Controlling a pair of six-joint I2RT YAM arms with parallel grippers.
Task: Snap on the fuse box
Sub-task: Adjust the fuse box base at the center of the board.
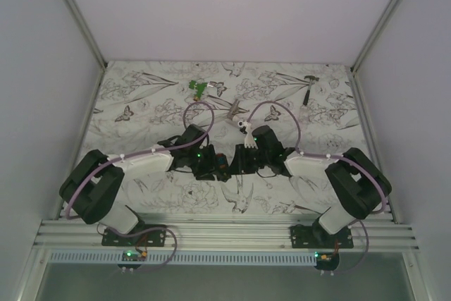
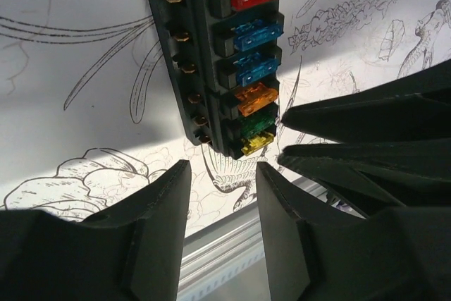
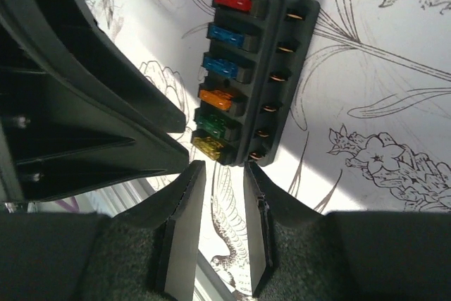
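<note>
The fuse box [image 1: 220, 165] is a small black box lying flat on the patterned table between my two grippers. In the left wrist view the fuse box [image 2: 225, 61] shows a row of red, blue, orange, green and yellow fuses, uncovered. It also shows in the right wrist view [image 3: 250, 75]. My left gripper [image 2: 222, 170] is open and empty, its fingertips just short of the box's yellow end. My right gripper [image 3: 222, 168] is open and empty, also just short of that end. In the top view the left gripper [image 1: 206, 163] and right gripper [image 1: 237, 162] nearly meet.
A green clip-like piece [image 1: 199, 88], a grey metal tool [image 1: 232, 108], a small white object [image 1: 243, 127] and a hammer [image 1: 308, 89] lie on the far half of the table. The aluminium rail [image 1: 225, 234] runs along the near edge. White walls enclose the sides.
</note>
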